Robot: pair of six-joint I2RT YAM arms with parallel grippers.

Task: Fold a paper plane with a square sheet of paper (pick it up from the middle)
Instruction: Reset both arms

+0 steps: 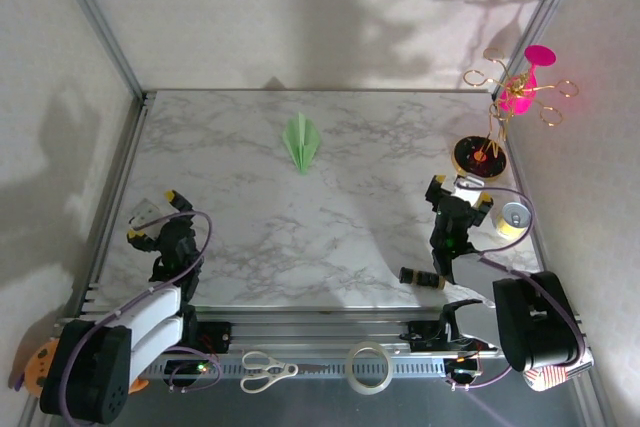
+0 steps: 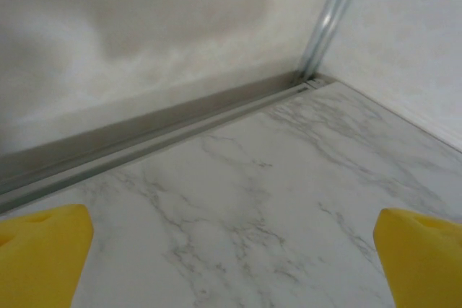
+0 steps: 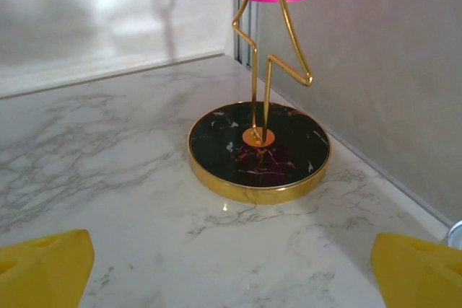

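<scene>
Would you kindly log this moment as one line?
light green folded paper plane lying far-centre on marble table | left claw open, empty | right claw open, empty

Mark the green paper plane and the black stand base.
Light green folded paper plane [image 1: 302, 142]: top external view, centre crease.
Round black gold-rimmed stand base [image 3: 289, 151]: right wrist view, top face.

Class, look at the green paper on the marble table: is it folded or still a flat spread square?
Folded. The paper plane lies on the table as a narrow pointed dart with crease lines along its length, not a flat square.
</scene>
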